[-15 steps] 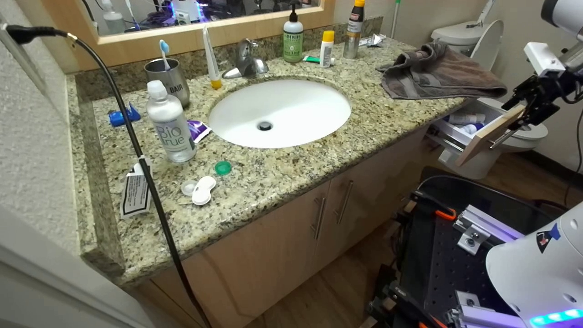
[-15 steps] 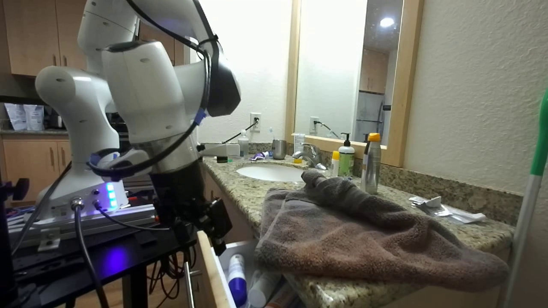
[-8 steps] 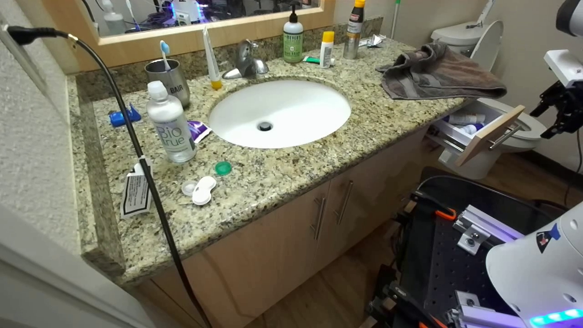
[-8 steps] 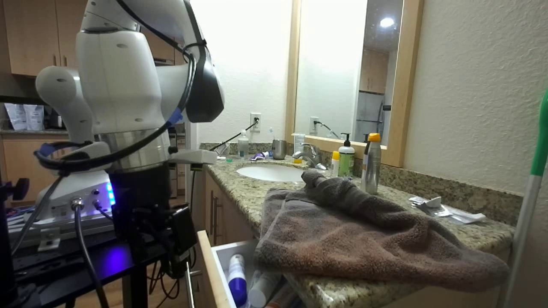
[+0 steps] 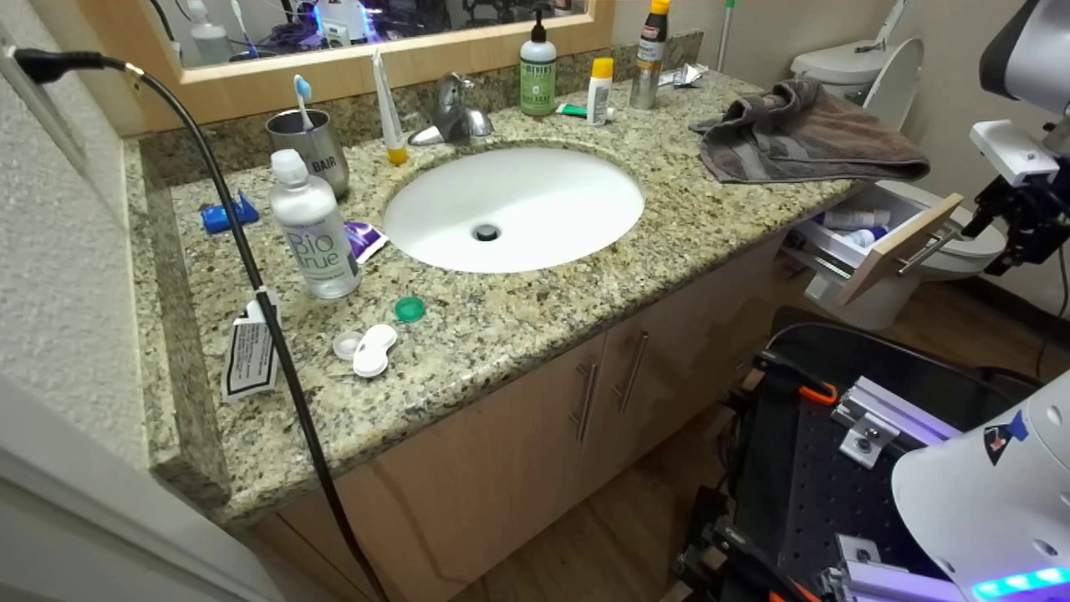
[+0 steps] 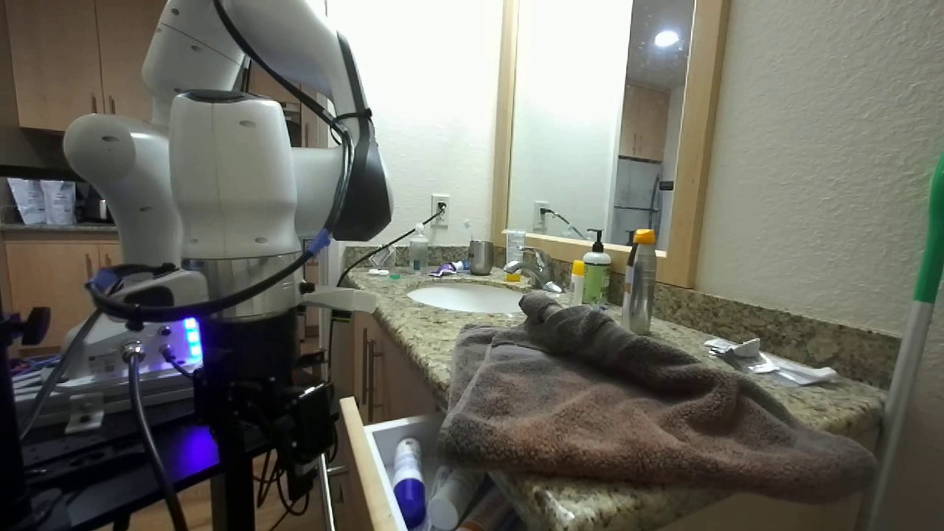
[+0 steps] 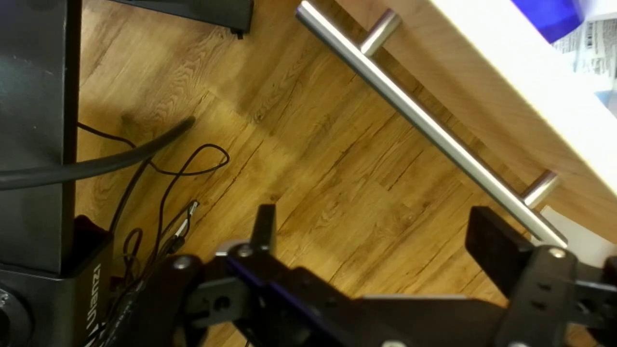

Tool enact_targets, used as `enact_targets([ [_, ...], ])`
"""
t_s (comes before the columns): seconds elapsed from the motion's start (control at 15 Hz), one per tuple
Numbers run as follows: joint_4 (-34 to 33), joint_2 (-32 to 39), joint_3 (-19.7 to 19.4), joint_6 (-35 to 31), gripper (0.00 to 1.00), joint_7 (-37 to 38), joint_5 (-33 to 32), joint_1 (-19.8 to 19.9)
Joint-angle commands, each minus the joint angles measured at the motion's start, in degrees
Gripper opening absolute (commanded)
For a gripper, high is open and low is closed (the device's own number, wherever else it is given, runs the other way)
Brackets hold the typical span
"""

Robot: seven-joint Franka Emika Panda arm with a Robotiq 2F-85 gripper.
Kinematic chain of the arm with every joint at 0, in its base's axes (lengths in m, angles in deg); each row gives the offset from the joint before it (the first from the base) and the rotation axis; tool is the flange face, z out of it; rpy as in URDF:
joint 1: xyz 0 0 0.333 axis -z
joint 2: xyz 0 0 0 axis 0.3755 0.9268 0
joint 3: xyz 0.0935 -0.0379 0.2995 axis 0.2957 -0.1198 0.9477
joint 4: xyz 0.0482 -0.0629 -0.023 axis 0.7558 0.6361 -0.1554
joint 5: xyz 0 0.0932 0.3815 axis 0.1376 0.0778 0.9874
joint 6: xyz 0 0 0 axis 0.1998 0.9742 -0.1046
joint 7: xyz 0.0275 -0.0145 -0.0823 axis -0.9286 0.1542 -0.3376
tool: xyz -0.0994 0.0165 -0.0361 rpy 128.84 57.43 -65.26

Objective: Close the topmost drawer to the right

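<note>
Granite worktop (image 5: 535,309) fills most of an exterior view, lower left to upper right. White arm (image 6: 232,177) takes the left side in an exterior view, wrist pointing down. Gray-brown towel (image 6: 627,413), lower right there, drapes over the worktop's end.

Drawer (image 5: 899,249), the target: right side of frame, just under the worktop, pulled out. Same position as a second ago, so no closing progress; I'd call the task barely started.

Hand (image 7: 373,224): fingers (image 7: 499,250) wide apart, holding nothing, bottom of the wrist view. Change is here: compared with a second ago, it no longer overlaps the top edge of the drawer's front; compared with half a second ago, it is slightly lower and a bit nearer, on the outer side. Probably repositioning to push from outside.

Handle (image 7: 434,126): metal bar, diagonal across the upper right of the wrist view, its lower end just beside the finger at lower right; can't tell if they touch. Next likely a straight inward push; wide fingers could snag the bar, off-centre force could make it bind.

Bottle (image 6: 409,487), white with blue end, lies inside the drawer, bottom of frame; may roll.
</note>
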Motion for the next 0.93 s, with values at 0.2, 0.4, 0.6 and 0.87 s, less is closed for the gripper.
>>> enact_targets([
  [0.2, -1.90, 2.22, 7.08, 3.08, 1.00, 0.43, 7.31, 1.22],
  [0.4, -3.59, 4.00, 9.16, 3.97, 1.00, 0.35, 10.69, 2.27],
  [0.6, -5.74, 4.25, 13.49, 4.50, 1.00, -4.39, 19.24, 5.64],
  [0.87, -8.72, 6.08, 16.54, 8.34, 1.00, -4.54, 28.99, 6.73],
])
